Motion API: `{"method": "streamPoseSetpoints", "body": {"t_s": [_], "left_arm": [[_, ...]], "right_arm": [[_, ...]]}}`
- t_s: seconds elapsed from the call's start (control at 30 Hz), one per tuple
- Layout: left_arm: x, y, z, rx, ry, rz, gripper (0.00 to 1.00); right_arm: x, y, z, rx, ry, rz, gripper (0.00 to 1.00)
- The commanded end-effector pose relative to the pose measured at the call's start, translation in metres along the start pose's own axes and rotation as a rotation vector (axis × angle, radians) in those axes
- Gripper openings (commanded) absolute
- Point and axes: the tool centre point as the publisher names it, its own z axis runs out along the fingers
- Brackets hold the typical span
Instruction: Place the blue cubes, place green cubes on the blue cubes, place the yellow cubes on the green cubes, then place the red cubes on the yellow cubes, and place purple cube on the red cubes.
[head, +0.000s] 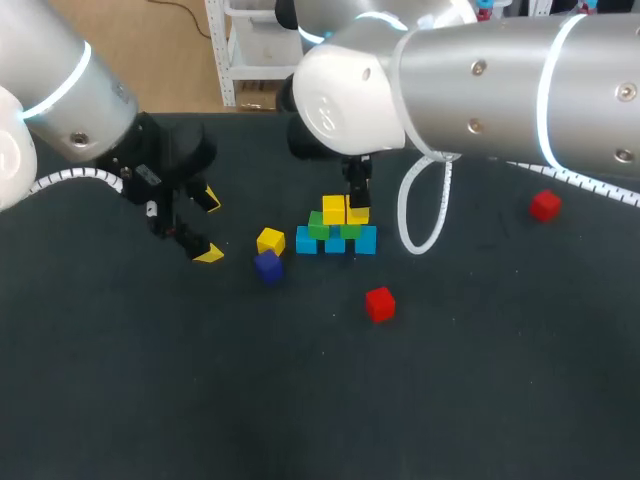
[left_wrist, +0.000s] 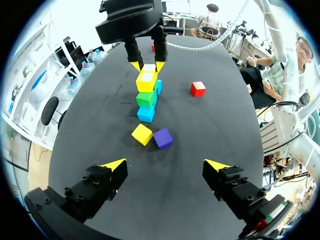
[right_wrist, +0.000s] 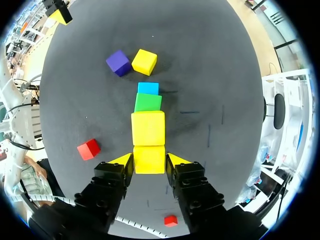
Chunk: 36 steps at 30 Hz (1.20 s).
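Note:
Blue cubes (head: 306, 240) form a row mid-table, with green cubes (head: 318, 226) on them and a yellow cube (head: 334, 210) on the green. My right gripper (right_wrist: 149, 162) hangs over the stack's right end, and a second yellow cube (right_wrist: 149, 159) rests on the green layer between its fingers. The fingers are closed on its sides, so the gripper is holding it. A loose yellow cube (head: 270, 241) and the purple cube (head: 267, 266) lie left of the stack. My left gripper (head: 200, 228) is wide open and empty, further left, above the cloth.
One red cube (head: 379, 303) lies in front of the stack and another (head: 545, 205) at the far right. A white cable loop (head: 420, 215) hangs from my right arm beside the stack. The black table (head: 320, 400) is bare toward the near edge.

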Motion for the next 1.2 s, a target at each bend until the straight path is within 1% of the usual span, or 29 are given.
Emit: {"method": "streamPoseSetpoints", "body": {"t_s": [0.03,0.53,0.7,0.77,0.8,0.93,0.97,1.0,1.03,1.2], "left_arm": [[0.001,0.000,0.000,0.000,-0.002,0.001,1.00],[0.001,0.000,0.000,0.000,-0.002,0.001,1.00],[0.001,0.000,0.000,0.000,-0.002,0.001,1.00],[0.001,0.000,0.000,0.000,-0.002,0.001,1.00],[0.001,0.000,0.000,0.000,-0.002,0.001,1.00],[0.001,0.000,0.000,0.000,-0.002,0.001,1.00],[0.001,0.000,0.000,0.000,-0.002,0.001,1.00],[0.001,0.000,0.000,0.000,-0.002,0.001,1.00],[0.001,0.000,0.000,0.000,-0.002,0.001,1.00],[0.001,0.000,0.000,0.000,-0.002,0.001,1.00]], "right_arm": [[0.000,-0.001,0.000,-0.001,-0.001,-0.001,0.41],[-0.005,-0.002,0.000,0.001,-0.004,-0.009,0.40],[-0.006,-0.002,0.000,0.002,-0.002,-0.007,0.43],[-0.006,-0.003,0.000,0.002,-0.001,-0.006,0.48],[-0.005,-0.003,-0.001,0.002,-0.001,-0.005,0.53],[-0.004,-0.004,-0.004,0.005,-0.005,0.000,0.85],[-0.004,-0.004,-0.004,0.003,-0.017,0.004,0.93],[-0.004,-0.005,-0.005,0.004,-0.016,0.005,0.98],[-0.004,-0.005,-0.006,0.006,-0.015,0.005,1.00],[-0.002,-0.004,-0.013,0.020,-0.025,0.008,1.00]]}}
